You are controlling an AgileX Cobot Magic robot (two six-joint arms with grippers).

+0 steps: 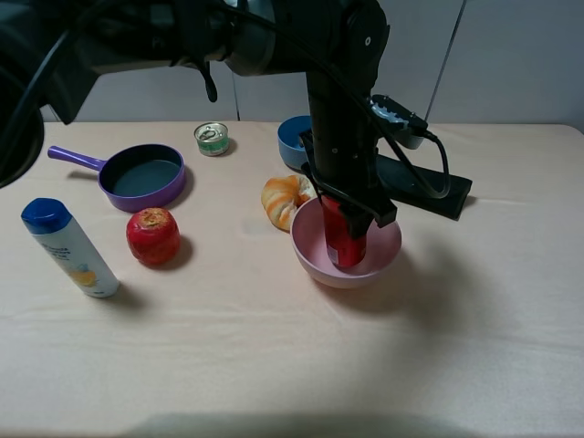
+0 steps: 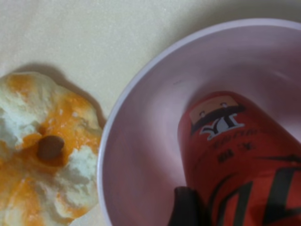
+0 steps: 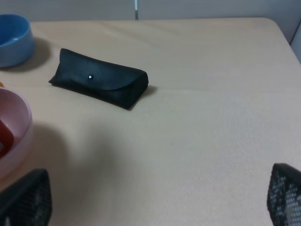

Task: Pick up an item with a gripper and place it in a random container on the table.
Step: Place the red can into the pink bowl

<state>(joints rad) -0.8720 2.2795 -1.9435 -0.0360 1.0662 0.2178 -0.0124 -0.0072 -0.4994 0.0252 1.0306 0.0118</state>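
The red soda can (image 1: pixel 345 242) stands inside the pale pink bowl (image 1: pixel 310 257) right of the table's (image 1: pixel 274 365) middle. My left gripper (image 1: pixel 351 212) reaches across from above and is shut on the can's upper part. In the left wrist view the can (image 2: pixel 235 160) fills only part of the bowl (image 2: pixel 141 155), with one black fingertip (image 2: pixel 188 209) pressed against its side. My right gripper (image 3: pixel 160 200) is open and empty, its fingers wide apart high over bare cloth; it is out of the exterior view.
An orange-and-white bun (image 1: pixel 285 199) touches the bowl's left side. A blue bowl (image 1: pixel 292 137) and a black glasses case (image 1: pixel 429 182) lie behind. A green tin (image 1: pixel 212 139), purple pan (image 1: pixel 144 175), red apple (image 1: pixel 152 235) and lotion bottle (image 1: pixel 68 246) stand at the left.
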